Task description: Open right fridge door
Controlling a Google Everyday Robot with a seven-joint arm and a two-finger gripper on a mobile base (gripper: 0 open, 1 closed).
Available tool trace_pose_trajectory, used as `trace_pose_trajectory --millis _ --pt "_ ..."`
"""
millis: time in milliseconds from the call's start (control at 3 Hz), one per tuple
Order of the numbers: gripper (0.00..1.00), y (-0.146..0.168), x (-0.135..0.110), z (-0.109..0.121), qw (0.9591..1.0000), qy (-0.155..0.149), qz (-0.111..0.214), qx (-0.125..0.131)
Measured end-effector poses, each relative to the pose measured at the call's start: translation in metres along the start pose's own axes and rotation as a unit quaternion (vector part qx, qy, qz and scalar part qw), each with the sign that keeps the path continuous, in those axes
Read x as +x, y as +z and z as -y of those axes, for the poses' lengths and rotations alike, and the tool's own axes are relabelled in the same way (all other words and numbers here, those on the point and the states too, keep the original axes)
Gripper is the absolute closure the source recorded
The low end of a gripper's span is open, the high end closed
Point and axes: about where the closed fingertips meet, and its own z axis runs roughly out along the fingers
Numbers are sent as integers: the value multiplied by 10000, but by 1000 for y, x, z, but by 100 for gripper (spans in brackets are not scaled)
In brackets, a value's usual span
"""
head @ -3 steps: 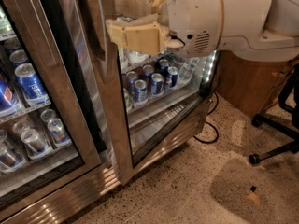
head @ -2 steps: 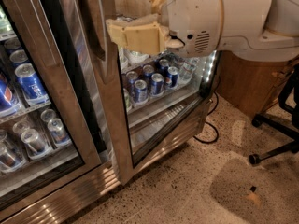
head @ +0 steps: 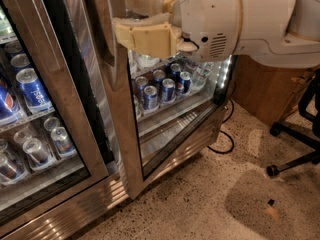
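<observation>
Black chair base (head: 295, 161) on speckled floor (head: 200, 204) beside a wooden cabinet (head: 265, 91), black cable (head: 223, 150) lying near.

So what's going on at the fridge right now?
The robot's arm has its gripper up at the long vertical handle of the right fridge door. That door stands partly open, its lower corner swung out from the fridge over the speckled floor. The left door, with the blue Pepsi cans behind its glass, looks closed. The job appears under way, not finished.

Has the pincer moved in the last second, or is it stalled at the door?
No. The pincer sits unchanged against the right fridge door frame, above the blue cans.
</observation>
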Motion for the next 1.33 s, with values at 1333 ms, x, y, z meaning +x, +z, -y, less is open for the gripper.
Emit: trace_pose_trajectory --millis 1333 --pt "100 -3 -10 -5 9997 -108 50 204"
